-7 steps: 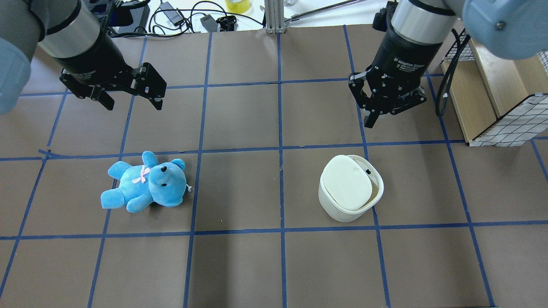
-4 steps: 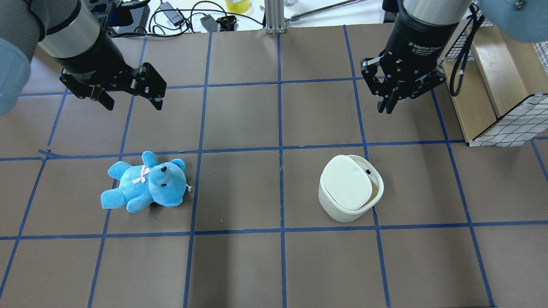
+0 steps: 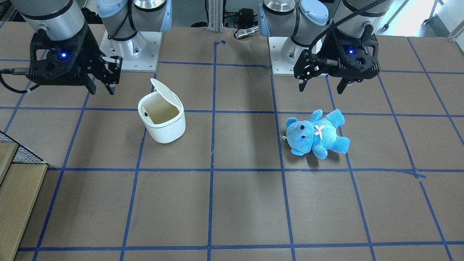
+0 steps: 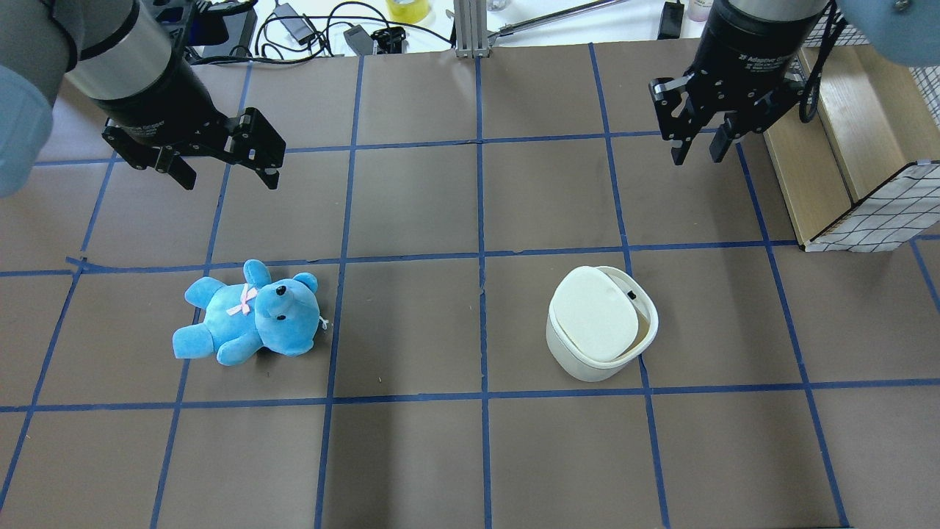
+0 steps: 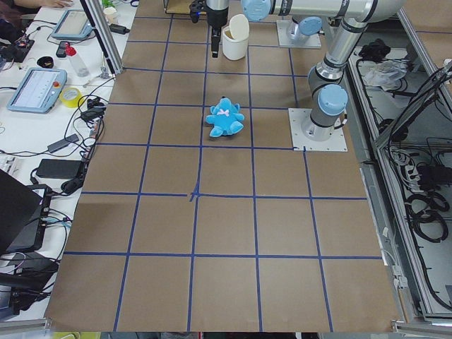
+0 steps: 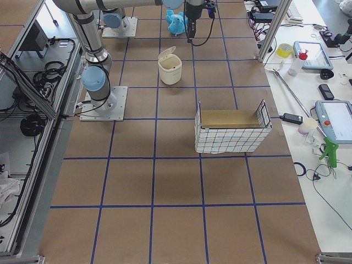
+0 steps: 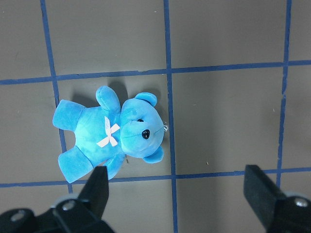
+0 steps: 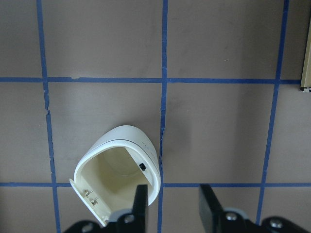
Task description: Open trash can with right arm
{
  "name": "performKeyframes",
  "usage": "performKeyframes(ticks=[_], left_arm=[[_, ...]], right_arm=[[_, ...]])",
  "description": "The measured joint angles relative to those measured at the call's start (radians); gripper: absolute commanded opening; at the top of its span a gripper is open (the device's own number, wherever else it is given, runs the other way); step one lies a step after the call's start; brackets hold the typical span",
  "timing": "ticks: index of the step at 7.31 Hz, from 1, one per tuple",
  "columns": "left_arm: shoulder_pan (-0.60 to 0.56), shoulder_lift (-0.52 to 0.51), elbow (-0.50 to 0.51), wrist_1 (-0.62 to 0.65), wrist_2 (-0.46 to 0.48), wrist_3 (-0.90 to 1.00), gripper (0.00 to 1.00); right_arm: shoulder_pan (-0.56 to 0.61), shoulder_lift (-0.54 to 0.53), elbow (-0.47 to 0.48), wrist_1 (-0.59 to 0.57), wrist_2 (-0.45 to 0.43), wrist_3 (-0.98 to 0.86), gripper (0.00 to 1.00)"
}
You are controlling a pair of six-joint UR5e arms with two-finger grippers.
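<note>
In the front view, the bin [image 3: 165, 128] is seen upright on the bench [image 3: 246, 217], with its lid [image 3: 164, 91] tipped up and the beige inside laid bare. The right tool [image 3: 101, 87] is held near it, not touching, its fingers narrowly parted and empty. The left tool [image 3: 322, 86] is spread wide above the teddy [image 3: 317, 134].

In the overhead view, the bin is found right of centre, on a tape line, and the right tool is well beyond it, beside the basket [image 4: 874, 213].

In the right wrist view, a gap is shown between the fingers, with the open bin below them.
</note>
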Motion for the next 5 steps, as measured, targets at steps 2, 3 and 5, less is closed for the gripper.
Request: performKeyframes(ticks=[2,3,5], left_arm=[[0.000,0.000,0.000,0.000,0.000,0.000,1.00],[0.000,0.000,0.000,0.000,0.000,0.000,1.00],[0.000,0.000,0.000,0.000,0.000,0.000,1.00]], right_arm=[[-0.034,-0.001,-0.007,-0.009,0.007,-0.078,1.00],[-0.039,-0.002,-0.009,-0.020,0.009,-0.101,1.00],[-0.040,-0.001,-0.009,-0.058,0.013,-0.116,1.00]])
